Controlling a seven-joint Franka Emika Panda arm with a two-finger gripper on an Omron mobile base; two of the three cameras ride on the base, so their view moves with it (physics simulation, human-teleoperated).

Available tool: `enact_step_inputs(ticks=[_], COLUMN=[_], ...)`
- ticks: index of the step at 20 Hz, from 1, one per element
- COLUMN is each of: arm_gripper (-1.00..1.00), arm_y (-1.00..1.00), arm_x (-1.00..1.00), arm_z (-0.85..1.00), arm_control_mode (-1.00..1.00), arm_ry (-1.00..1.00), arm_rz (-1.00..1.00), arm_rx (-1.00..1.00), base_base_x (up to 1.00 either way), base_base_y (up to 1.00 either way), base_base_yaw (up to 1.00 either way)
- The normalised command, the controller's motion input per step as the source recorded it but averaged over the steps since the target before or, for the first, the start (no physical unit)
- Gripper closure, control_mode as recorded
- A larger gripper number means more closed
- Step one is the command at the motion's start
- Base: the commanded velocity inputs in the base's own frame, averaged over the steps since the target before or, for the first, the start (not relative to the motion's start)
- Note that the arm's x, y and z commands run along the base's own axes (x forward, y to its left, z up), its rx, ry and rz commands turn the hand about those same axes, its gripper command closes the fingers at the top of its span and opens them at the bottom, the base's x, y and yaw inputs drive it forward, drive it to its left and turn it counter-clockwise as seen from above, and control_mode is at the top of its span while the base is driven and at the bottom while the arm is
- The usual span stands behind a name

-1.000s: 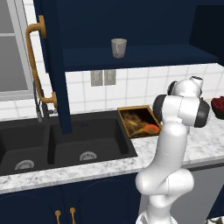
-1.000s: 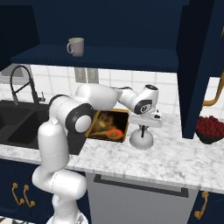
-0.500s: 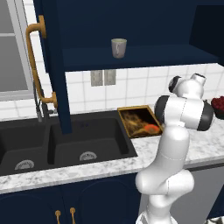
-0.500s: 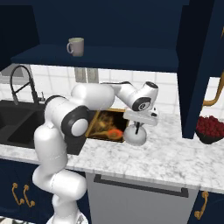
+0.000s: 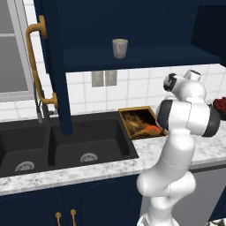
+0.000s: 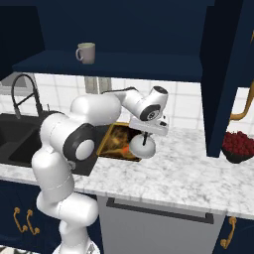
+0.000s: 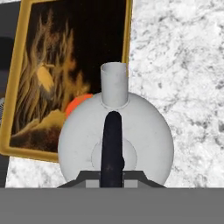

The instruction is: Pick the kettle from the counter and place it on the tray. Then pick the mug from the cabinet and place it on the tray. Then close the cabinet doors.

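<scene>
**Kettle held over the tray's corner**

The room is a kitchen of navy cupboards, white wall tiles and a marbled white-grey bench (image 6: 188,173). Above the tray, the cabinet (image 5: 141,26) stands open, its door (image 5: 53,70) with a long brass handle swung out over the sink (image 5: 66,145). The black double sink sits just left of the tray, sunk into the bench, with a dark tap (image 6: 20,94) behind it. Right of the tray, well apart, a dark bowl of red fruit (image 6: 239,146) rests on the bench below another open door (image 6: 225,74).

The tray (image 7: 19,87) lies flat on the bench, its wooden rim framing a dark inside streaked orange. The kettle (image 6: 142,145) hangs at the tray's right front corner, partly over the tray and partly over bare stone; whether it touches anything below cannot be told. The claw (image 6: 147,133) grips its black handle (image 7: 112,148) from above, spout (image 7: 114,85) pointing away.

The mug (image 5: 119,48) stands upright on the cabinet shelf (image 6: 109,64), above and left of the tray.
</scene>
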Motion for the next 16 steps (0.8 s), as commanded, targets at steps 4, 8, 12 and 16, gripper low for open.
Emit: enact_step_inputs(ticks=[4, 8, 12, 16], arm_gripper=[1.0, 1.0, 1.0, 1.0], arm_y=[0.64, 0.47, 0.42, 0.3], arm_x=[0.1, 0.42, 0.63, 0.82], arm_z=[0.0, 0.0, 0.0, -0.16], arm_control_mode=[-1.0, -1.0, -1.0, -1.0], arm_ry=[-0.03, 0.0, 0.0, 0.0], arm_rz=[0.0, 0.0, -0.03, -0.11], arm_rx=[0.0, 0.0, -0.01, -0.06], base_base_x=[0.0, 0.0, 0.0, 0.0], base_base_y=[0.0, 0.0, 0.0, 0.0], base_base_yaw=[0.0, 0.0, 0.0, 0.0])
